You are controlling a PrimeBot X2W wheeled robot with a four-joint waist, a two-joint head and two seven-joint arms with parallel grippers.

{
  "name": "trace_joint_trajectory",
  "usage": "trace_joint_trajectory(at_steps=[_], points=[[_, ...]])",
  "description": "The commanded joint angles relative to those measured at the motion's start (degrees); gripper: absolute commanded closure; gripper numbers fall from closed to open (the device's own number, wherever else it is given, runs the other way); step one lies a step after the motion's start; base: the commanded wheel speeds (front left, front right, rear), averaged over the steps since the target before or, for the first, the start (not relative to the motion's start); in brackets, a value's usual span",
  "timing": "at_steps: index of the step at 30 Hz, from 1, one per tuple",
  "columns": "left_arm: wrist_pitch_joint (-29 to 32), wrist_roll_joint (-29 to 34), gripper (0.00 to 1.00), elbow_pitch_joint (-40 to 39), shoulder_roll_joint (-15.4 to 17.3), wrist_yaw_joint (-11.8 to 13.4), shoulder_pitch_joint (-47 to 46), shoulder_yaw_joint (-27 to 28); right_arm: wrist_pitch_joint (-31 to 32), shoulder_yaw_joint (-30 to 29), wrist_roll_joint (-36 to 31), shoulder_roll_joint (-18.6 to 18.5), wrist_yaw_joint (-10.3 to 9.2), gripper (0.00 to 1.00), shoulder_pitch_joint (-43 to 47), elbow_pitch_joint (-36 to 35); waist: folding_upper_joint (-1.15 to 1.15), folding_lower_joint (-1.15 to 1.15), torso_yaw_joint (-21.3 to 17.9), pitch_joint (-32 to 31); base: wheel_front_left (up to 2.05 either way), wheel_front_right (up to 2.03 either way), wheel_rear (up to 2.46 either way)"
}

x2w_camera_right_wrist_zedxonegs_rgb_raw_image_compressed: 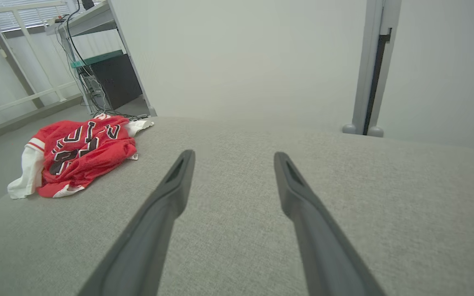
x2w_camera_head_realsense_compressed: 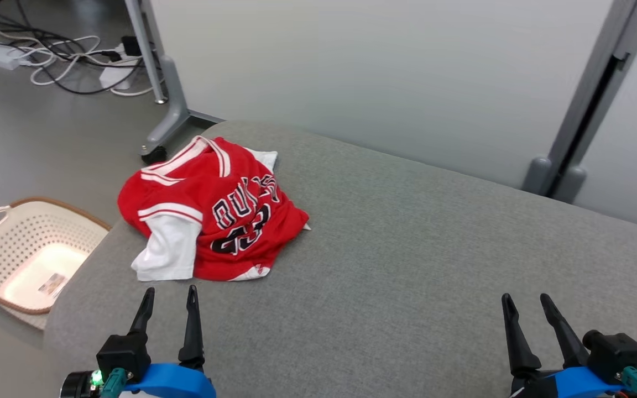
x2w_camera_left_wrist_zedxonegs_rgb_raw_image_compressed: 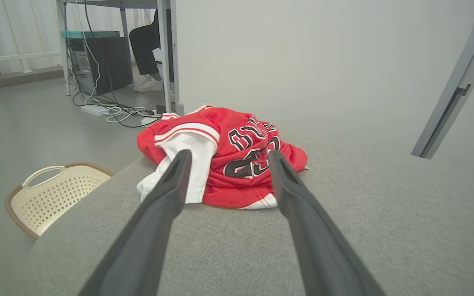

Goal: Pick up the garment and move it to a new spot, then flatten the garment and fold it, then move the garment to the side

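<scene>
Lying near wide-spread left fingers point(x2w_camera_head_realsense_compressed: 192, 320), the garment point(x2w_camera_head_realsense_compressed: 224, 221) is well apart from wide-spread right fingers point(x2w_camera_head_realsense_compressed: 515, 331).

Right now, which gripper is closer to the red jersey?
The left gripper, open just short of the jersey; the right gripper hangs open over the grey cushion, well off to the side.

The big grey cushion point(x2w_camera_head_realsense_compressed: 418, 260) is bare in the middle and on the right, so there is lots of room to reach there. The red shirt point(x2w_camera_head_realsense_compressed: 213, 213) lies in a bumpy heap at the far left, and a basket point(x2w_camera_head_realsense_compressed: 20, 237) sits on the floor just past the left edge. A pale wall point(x2w_camera_head_realsense_compressed: 379, 72) and a grey post point(x2w_camera_head_realsense_compressed: 586, 99) stand close behind the far side.
</scene>
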Motion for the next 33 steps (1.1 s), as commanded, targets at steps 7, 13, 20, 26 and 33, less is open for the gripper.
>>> trace_joint_trajectory(at_steps=[7,13,20,26,33], points=[[-0.3,-0.8,0.0,-1.4,0.5,1.1,0.7,1.1,0.2,1.3,-0.6,-0.3,0.03,0.0,-1.8,-0.2,0.0,0.0,6.2,2.8,0.0,0.0,0.0],[-0.3,-1.4,0.0,-3.1,0.6,2.3,2.0,2.4,0.8,3.0,-1.4,-0.3,0.03,0.0,-3.8,0.2,0.0,0.0,6.8,3.8,0.0,0.0,0.0],[-0.3,-1.5,0.0,-4.0,0.6,2.5,2.6,2.8,0.7,3.3,-1.2,-0.3,0.03,0.0,-4.5,0.9,0.0,0.0,6.8,4.2,0.0,0.0,0.0],[2.3,-4.2,0.0,-5.8,0.0,0.8,-0.4,2.9,0.2,1.7,-1.1,-0.3,0.03,0.0,-3.3,0.8,0.0,0.0,6.6,4.4,0.0,0.0,0.0],[15.3,-9.5,0.0,-14.3,2.7,-1.1,-11.7,5.0,0.0,-0.4,-2.2,-0.3,0.03,0.0,-2.6,-1.2,0.0,0.0,5.8,5.8,0.0,0.0,0.0]])
